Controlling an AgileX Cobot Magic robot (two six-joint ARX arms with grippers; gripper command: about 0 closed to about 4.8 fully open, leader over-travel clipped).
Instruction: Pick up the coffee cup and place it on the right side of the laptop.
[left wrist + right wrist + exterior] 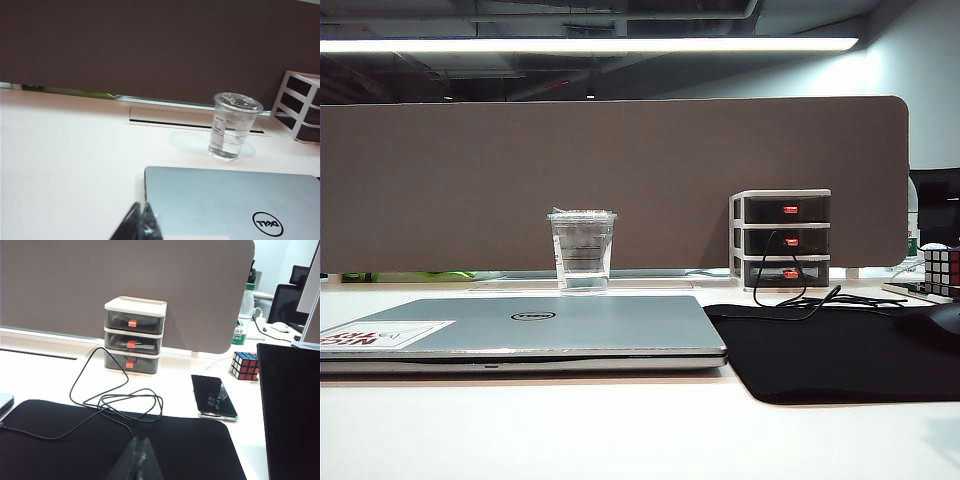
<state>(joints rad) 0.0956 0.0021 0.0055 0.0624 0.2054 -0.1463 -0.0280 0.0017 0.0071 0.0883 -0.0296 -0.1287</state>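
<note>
The coffee cup (582, 250) (234, 126), clear plastic with a flat lid and some clear liquid, stands upright on the white desk just behind the closed silver laptop (520, 332) (225, 200). My left gripper (140, 214) is shut with nothing in it, high in front of the laptop's left side and well short of the cup. My right gripper (141, 450) is shut and empty above the black mat (115, 445) (830, 350). Neither gripper appears in the exterior view.
A small three-drawer organiser (782, 238) (134, 335) stands behind the mat, a black cable (115, 400) trailing from it across the mat. A phone (214, 396), a Rubik's cube (245, 365), a bottle (243, 315) and a dark screen (290, 410) lie further right. A brown partition (620, 180) backs the desk.
</note>
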